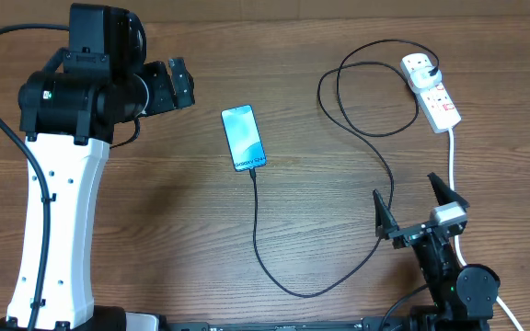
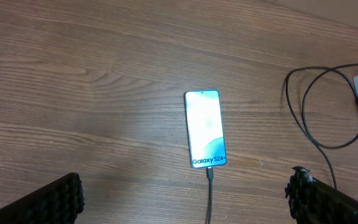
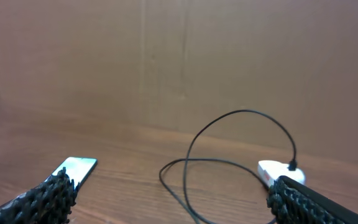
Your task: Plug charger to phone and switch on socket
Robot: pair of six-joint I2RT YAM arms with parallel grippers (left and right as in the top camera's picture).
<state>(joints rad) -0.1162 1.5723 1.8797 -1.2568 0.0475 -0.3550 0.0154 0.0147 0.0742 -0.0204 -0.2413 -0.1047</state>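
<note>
Both tools are spread wide and carry nothing. My left gripper (image 1: 180, 83) hangs with the phone (image 1: 244, 138) just ahead of it, square between its fingers in the wrist view. My right gripper (image 1: 412, 207) sits low, with the socket (image 1: 431, 85) well ahead and a little to its right.

The charger (image 1: 274, 276) looks seated in the phone's bottom end, and its other end stands in the socket's outlet farthest from the right tool. So I judge the step in hand to be the switching-on, and the right tool's job.

To do it well, I would first bring the right jaws together so they press as one blunt tip. I would lift before travelling, since the charger's loop lies on the table between this tool and the socket, and dragging it could tug the phone end loose. I would come down from above onto the switch for the occupied outlet, probably by the red marks (image 1: 442, 96). It is too small here for me to tell which way it stands.

The press should go straight down and short; a slanted push may slide or tip the strip. The left one I would leave off the phone.
</note>
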